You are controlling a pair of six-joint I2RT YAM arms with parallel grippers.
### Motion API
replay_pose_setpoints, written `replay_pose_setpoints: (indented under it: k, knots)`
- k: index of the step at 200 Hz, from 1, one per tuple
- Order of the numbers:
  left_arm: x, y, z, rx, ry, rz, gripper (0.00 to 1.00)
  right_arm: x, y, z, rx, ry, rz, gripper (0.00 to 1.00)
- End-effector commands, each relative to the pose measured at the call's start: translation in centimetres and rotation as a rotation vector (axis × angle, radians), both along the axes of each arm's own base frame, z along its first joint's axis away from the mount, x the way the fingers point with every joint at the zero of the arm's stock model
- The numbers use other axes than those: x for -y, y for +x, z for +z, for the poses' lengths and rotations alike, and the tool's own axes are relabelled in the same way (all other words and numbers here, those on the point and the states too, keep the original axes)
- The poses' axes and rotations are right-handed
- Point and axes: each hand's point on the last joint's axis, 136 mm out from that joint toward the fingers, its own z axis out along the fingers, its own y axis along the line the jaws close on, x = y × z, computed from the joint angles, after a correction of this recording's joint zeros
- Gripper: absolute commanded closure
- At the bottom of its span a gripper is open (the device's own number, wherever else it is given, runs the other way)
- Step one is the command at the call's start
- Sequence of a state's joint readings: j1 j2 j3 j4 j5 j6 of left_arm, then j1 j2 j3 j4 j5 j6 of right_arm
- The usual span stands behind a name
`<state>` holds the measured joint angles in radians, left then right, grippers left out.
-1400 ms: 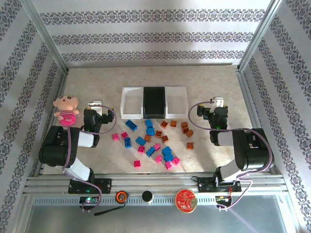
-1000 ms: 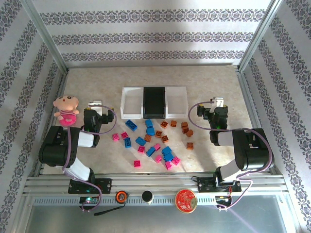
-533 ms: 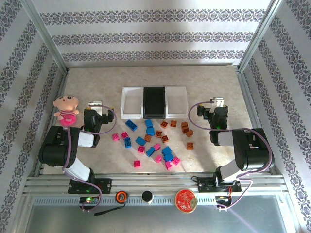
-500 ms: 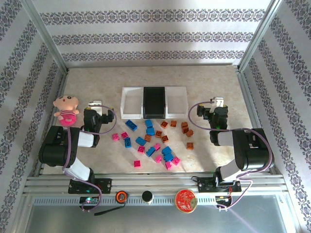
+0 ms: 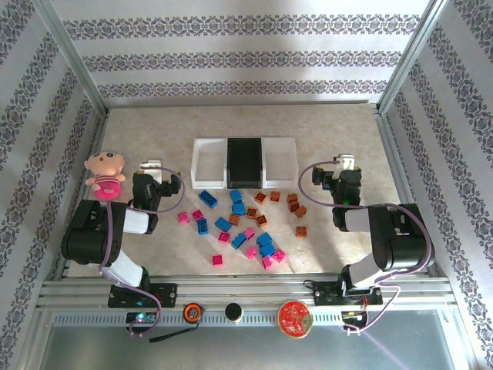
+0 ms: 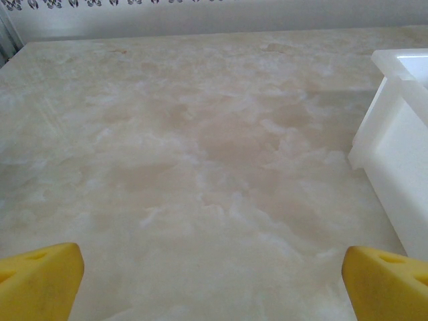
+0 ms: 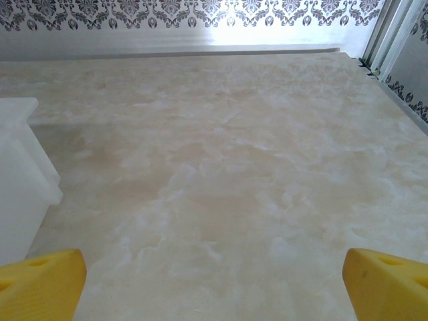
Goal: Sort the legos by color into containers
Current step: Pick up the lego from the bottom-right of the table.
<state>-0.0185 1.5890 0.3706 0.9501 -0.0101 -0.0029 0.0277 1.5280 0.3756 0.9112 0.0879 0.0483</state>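
Plush doll: a pink and cream soft toy (image 5: 105, 173) lies at the left of the top view, just beside the wrist of the left arm (image 5: 100, 231).
Left arm: black and folded at lower left, with its elbow near the bottom rail. The forearm runs up-frame to a wrist level with the doll.
Left jaws: released. In the left wrist view two yellow foam pads (image 6: 40, 277) sit in the bottom corners, wide apart, with bare surface (image 6: 200, 167) between them. The white wall of one of the containers (image 6: 401, 154) stands at the right edge.
Legos: small square studded plastic bricks (image 5: 239, 220) lie scattered on the surface at the centre of the top view, below the containers (image 5: 244, 162). Pink ones sit mostly left and low, blue ones in the middle, orange-brown ones to the right.
Containers: three shallow rectangular trays joined in a row, white, black, white.
Right arm: black (image 5: 389, 243) and folded at lower right, its wrist up-frame to the right of the brown bricks.
Right jaws: released. Yellow pads (image 7: 40, 281) sit in the bottom corners of the right wrist view, wide apart, with a white tray corner at the left edge.
Surface: smooth, beige, marbled.
Walls: white with grey damask bands (image 5: 246, 62).
Writing: a red round disc (image 5: 294, 317) on the rail carries a gold mark, too small to read.
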Motion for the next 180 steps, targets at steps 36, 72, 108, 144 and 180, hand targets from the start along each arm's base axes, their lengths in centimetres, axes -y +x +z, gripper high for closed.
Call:
replay_pose_setpoints:
  k: [36, 72, 108, 144, 180]
  knots:
    - [-0.4, 0.4, 0.6, 0.017, 0.014, 0.015, 0.01, 0.5, 0.3, 1.0, 0.040, 0.005, -0.012, 0.02]
    - [-1.6, -1.4, 3.4, 0.105, 0.014, 0.089, 0.00, 1.4, -0.8, 2.9, 0.025, 0.014, -0.074, 0.02]
    - [-2.5, -2.0, 7.0, 0.117, -0.035, 0.156, 0.01, 2.7, -1.9, 3.6, -0.037, 0.083, -0.196, 0.02]
    - [-4.4, -2.4, 11.1, 0.263, -0.291, 0.334, 0.01, 6.4, -4.1, 5.9, -0.007, 0.086, -0.540, 0.02]
    - [-3.9, -3.1, 11.0, 0.261, -0.587, 0.360, 0.01, 5.6, -4.9, 3.9, 0.000, 0.532, -0.525, 0.02]
